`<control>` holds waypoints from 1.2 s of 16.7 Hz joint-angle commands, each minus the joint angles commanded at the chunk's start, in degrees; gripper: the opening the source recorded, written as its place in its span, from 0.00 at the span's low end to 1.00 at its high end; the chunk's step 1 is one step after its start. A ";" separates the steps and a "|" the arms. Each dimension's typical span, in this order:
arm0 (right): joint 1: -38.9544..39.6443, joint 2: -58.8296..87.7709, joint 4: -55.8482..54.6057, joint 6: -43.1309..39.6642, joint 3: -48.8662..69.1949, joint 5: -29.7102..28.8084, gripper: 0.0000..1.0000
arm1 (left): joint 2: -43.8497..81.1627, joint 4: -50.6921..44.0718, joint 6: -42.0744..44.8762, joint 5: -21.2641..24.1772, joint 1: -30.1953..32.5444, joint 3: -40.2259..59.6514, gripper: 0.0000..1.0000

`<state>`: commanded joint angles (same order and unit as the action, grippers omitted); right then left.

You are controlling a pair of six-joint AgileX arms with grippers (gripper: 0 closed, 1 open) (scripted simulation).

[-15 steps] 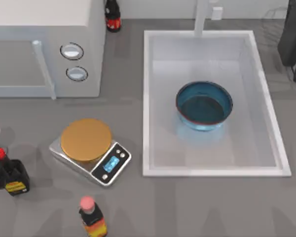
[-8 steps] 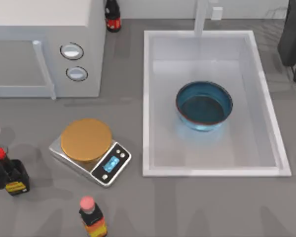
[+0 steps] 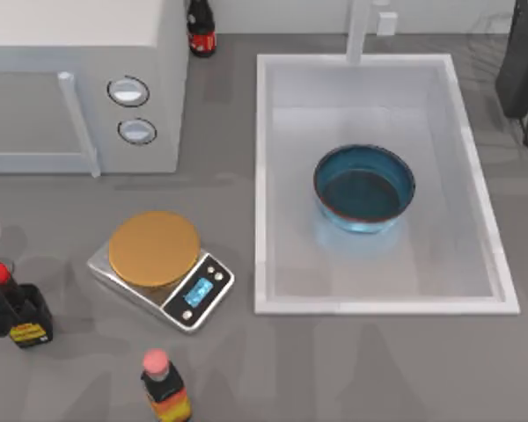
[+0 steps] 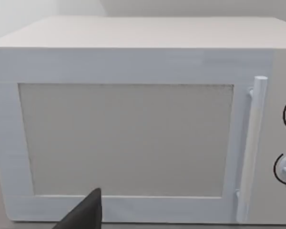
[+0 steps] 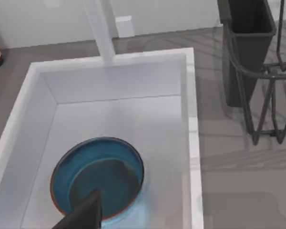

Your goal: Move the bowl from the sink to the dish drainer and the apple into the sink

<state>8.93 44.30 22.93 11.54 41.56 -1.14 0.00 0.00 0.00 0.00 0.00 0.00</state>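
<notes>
Your bowl sits inside the sink, near its middle; you cannot tell either gripper's finger state.

The bowl sits alone in the sink, open from above, with bare floor all around it; the faucet post stands at the far rim

A white microwave is sitting at ten o'clock, its door facing forward. A dark bottle is standing just beside it. A scale is resting near seven o'clock, a pink-capped bottle below it, possibly sauce.
</notes>
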 joint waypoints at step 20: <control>20.44 105.90 47.81 18.89 100.36 -5.09 1.00 | 0.00 0.00 0.00 0.00 0.00 0.00 1.00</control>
<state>29.37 150.20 70.74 30.43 141.92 -6.23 0.00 0.00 0.00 0.00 0.00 0.00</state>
